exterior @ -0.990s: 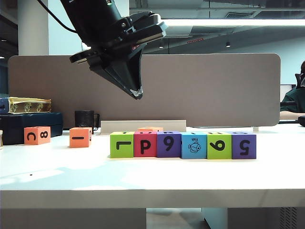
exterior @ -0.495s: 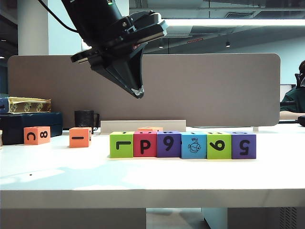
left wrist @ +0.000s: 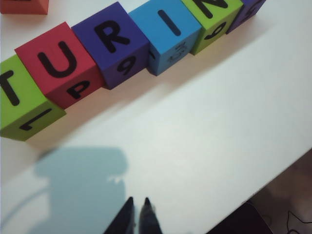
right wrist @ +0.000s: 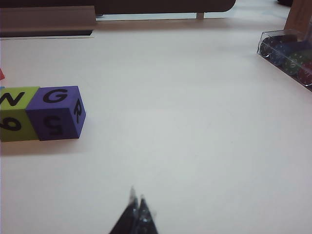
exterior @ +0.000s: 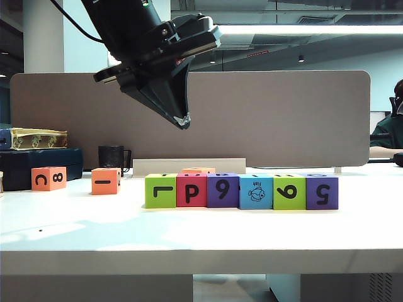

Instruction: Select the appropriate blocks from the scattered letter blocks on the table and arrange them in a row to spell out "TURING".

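Note:
Six letter blocks stand touching in a row on the white table (exterior: 201, 233): lime green (exterior: 160, 190), red (exterior: 192, 190), purple (exterior: 223, 190), blue with a fish picture (exterior: 256, 192), lime green (exterior: 289, 192), purple (exterior: 322, 192). In the left wrist view their tops read T (left wrist: 14, 95), U (left wrist: 57, 63), R (left wrist: 112, 41), I (left wrist: 168, 27), N (left wrist: 214, 12); the right wrist view shows N (right wrist: 17, 109) and G (right wrist: 56, 112). My left gripper (exterior: 182, 123) (left wrist: 138, 201) hangs shut and empty high above the row's left end. My right gripper (right wrist: 137, 192) is shut over bare table, right of the G block.
Two orange blocks (exterior: 49, 178) (exterior: 106, 180) sit at the back left, another orange one (exterior: 198, 170) behind the row. A black mug (exterior: 112, 156), stacked boxes (exterior: 38, 154) and a grey-brown divider panel (exterior: 283, 119) stand behind. A clear case of round pieces (right wrist: 287, 53) lies far right.

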Motion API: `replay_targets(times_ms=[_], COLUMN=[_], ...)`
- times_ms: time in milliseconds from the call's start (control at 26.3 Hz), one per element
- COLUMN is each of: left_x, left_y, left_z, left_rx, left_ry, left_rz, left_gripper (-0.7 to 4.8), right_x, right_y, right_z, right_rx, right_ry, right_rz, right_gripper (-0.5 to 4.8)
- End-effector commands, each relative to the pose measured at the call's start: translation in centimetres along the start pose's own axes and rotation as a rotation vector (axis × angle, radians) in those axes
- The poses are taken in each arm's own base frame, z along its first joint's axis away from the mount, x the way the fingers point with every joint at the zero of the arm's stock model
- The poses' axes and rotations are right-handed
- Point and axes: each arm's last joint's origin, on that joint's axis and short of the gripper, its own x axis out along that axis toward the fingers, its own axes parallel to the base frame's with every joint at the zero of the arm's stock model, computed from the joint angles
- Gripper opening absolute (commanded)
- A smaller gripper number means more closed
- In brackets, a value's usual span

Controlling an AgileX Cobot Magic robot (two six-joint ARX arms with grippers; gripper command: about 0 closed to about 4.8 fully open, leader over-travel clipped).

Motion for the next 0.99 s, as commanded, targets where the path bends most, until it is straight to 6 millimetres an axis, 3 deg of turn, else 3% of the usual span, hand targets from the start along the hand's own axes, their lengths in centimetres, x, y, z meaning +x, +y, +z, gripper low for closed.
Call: replay_targets(times_ms=[38,228,381,571,762,990], left_x=[-0.2,-0.2,-0.3,-3.0,-5.2,-6.4], left_y=[0.0,0.1,1.1,3.8,7.9,10.5], left_z=[0.1,0.3,1.3,2.4,-0.7,-6.1], left_rx=[-0.006,0.051,0.073,-0.006,-0.140,-0.251], left_ry=[-0.010,-0.027,-0.135,-0.271,-0.326,-0.382], left_rz=[-0.002,0.014,0.163,0.256,0.356,0.454], left_gripper=[0.18,0.18,0.19,0.19,0.19,0.19], right_x=[0.0,0.0,0.0,0.0,0.0,0.0], right_y=[0.0,0.0,0.0,0.0,0.0,0.0], right_z=[0.0,0.0,0.0,0.0,0.0,0.0], right_rx=[-0.002,-0.002,-0.003,-0.002,-0.003,-0.003], right_ry=[-0.010,-0.010,-0.011,-0.010,-0.011,-0.011], right_rz=[-0.003,-0.003,-0.003,-0.002,-0.001,-0.001], right_gripper=[-0.01,-0.01,-0.01,-0.01,-0.01,-0.01])
